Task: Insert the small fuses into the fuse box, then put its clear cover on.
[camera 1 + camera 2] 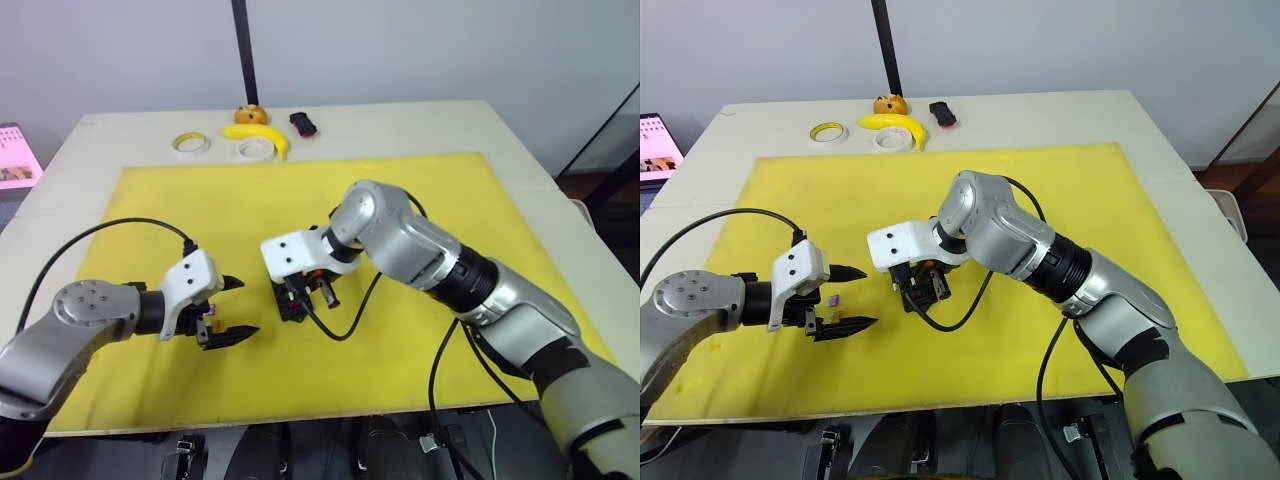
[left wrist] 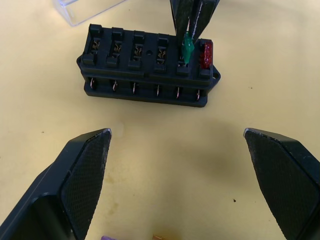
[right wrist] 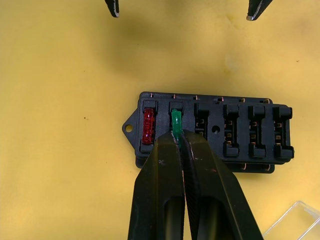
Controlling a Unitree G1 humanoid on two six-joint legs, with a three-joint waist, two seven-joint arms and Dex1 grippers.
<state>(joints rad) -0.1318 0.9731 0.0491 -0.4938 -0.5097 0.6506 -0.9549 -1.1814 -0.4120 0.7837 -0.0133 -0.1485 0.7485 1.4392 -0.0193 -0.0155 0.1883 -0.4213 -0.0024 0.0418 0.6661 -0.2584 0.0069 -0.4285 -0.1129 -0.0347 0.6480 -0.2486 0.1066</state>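
On yellow mat (image 1: 400,190), fuse box (image 2: 147,67)

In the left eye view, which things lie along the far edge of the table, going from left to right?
Yellow tape roll → white tape roll → banana → small black-and-red gadget.

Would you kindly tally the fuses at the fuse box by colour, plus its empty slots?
Red fuse, seated in the fuse box: 1
Green fuse, held by the right gripper: 1
Empty slots: 4
Total: 2 fuses, 6 slots
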